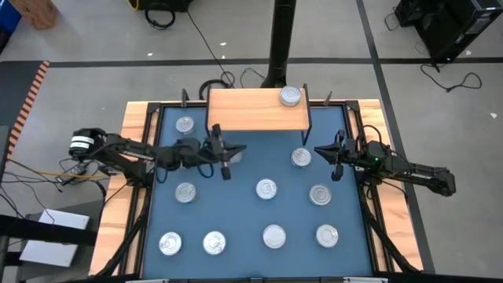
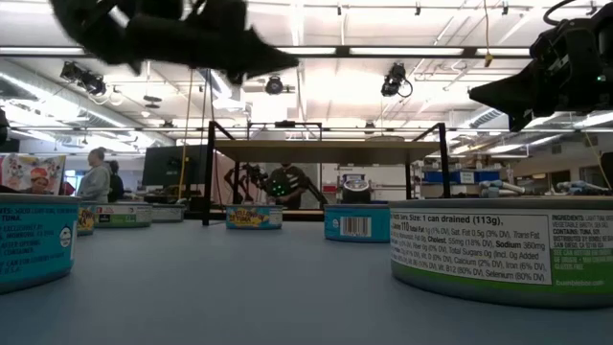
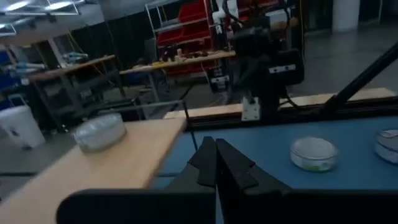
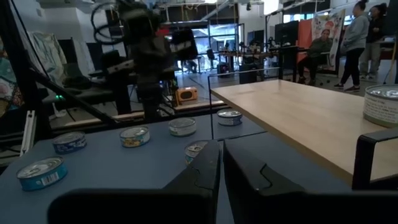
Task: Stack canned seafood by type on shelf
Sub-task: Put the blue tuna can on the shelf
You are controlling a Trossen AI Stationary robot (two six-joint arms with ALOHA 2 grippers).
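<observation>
tin (image 1: 291, 96) on shelf (image 1: 251, 115): round, flat, shiny silver top.

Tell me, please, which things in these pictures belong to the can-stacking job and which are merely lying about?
For the job:
- tins on the blue mat
- one tin already on the shelf
- left gripper and right gripper, both shut and empty

Just lying about:
- cables on the floor
- cardboard box

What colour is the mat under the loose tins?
Blue, clearest in the high view: the mat under the tins.
</observation>
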